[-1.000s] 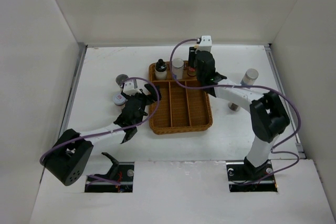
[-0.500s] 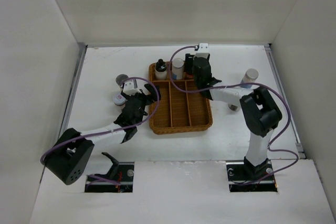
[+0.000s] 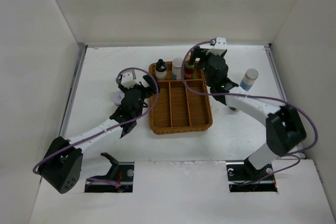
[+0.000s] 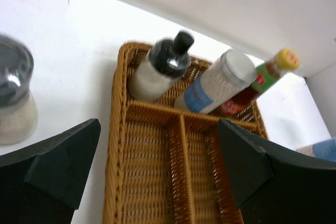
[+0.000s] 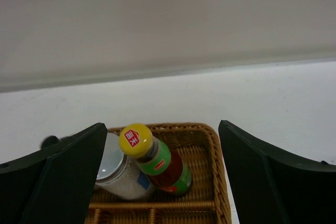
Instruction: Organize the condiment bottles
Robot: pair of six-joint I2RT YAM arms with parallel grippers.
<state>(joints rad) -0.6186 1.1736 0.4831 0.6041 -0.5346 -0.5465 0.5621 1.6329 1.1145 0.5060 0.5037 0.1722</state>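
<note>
Over the white table (image 3: 105, 61), right gripper (image 5: 161, 128) is spreading off the red bottle (image 5: 168, 169), now resting in the tray's (image 3: 181, 124) far row; left gripper (image 4: 157, 127) gaping.

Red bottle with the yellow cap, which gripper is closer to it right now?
Right. The right gripper hangs open just above the red bottle at the far end of the tray. The left gripper, also open, is by the tray's left edge, farther away.

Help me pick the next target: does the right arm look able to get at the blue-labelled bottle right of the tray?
Probably yes: the blue-labelled bottle stands by itself right of the wicker tray, and the right fingers are open and empty.
</note>
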